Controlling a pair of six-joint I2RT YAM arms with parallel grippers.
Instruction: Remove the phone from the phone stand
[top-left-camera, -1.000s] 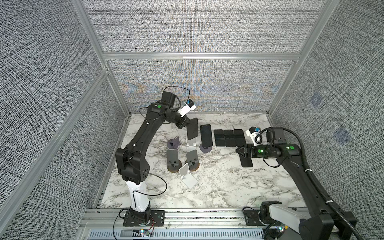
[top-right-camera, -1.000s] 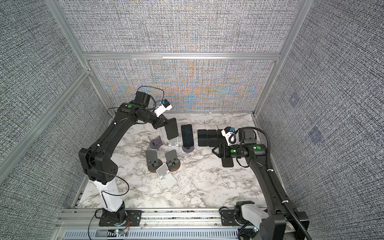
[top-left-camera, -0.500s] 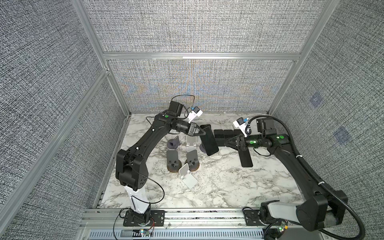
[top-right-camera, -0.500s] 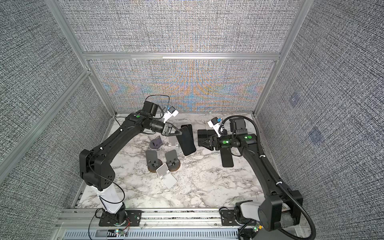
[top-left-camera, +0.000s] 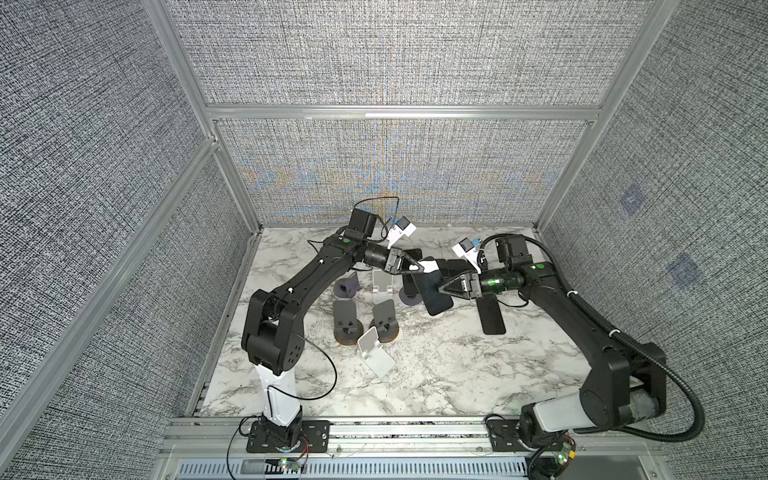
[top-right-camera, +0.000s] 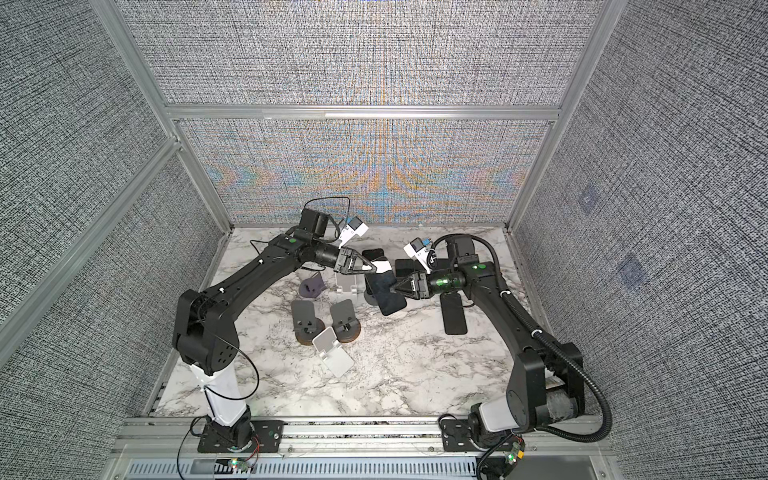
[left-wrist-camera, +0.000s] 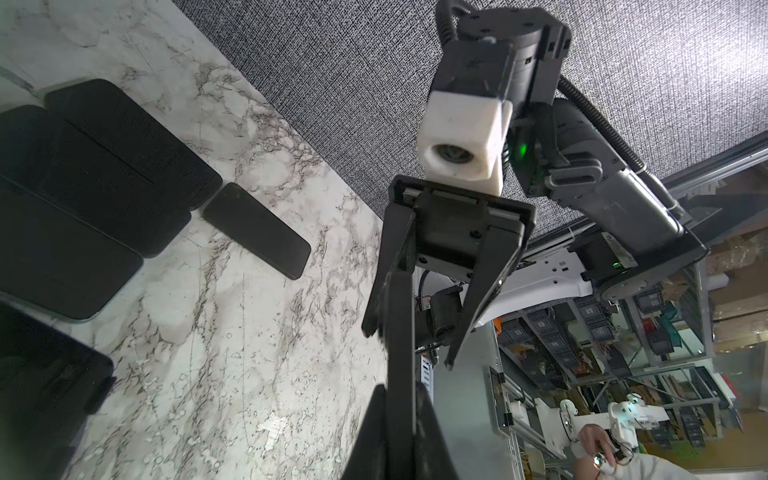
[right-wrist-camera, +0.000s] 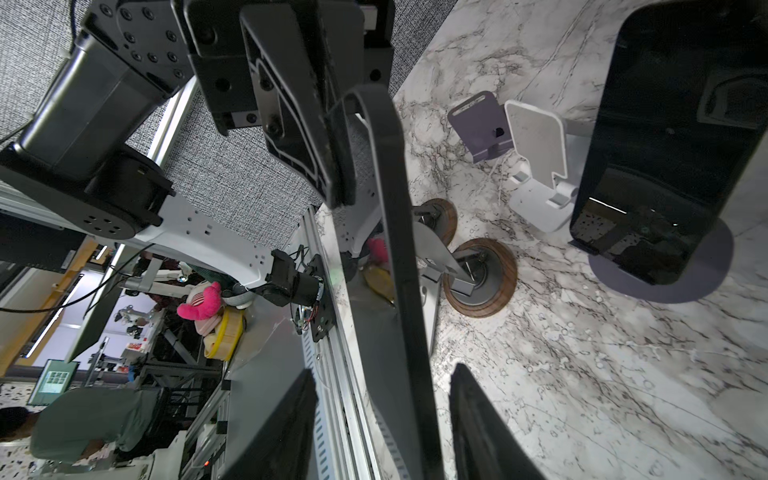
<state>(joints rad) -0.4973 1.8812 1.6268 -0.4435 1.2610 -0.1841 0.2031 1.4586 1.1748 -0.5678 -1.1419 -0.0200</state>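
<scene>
Here at the middle of the white marble table (top-left-camera: 457, 374), the thin black rectangular phone (top-left-camera: 438, 305) is up in the air, tilted, clear of every stand and caught between the two arms. The left gripper (top-left-camera: 428, 269) reaches in from the far left, its black fingers pressed together on the phone's far end, pinching it by its flat faces. Opposite it, the right gripper (top-left-camera: 442, 291) comes in from the right, nose to nose with the left one, its jaws spread on either side of the phone's near half. From the right wrist camera the phone shows edge-on, running straight down the gap, and the fingers (right-wrist-camera: 478, 415) stand off it with space showing on both sides. From the left wrist camera one right finger sits very close to the phone's face and the other is plainly apart; I cannot tell if the close one touches. So it is a one-sided hold: left clamped, right only straddling. Just left of the held phone, a second black phone (right-wrist-camera: 673, 124) leans on a round dark purple stand (right-wrist-camera: 673, 286). Left of that is the white folding plastic stand (top-left-camera: 382, 286). Off to the right, a flat black phone (top-left-camera: 490, 316) lies on the marble, well apart from the action.
</scene>
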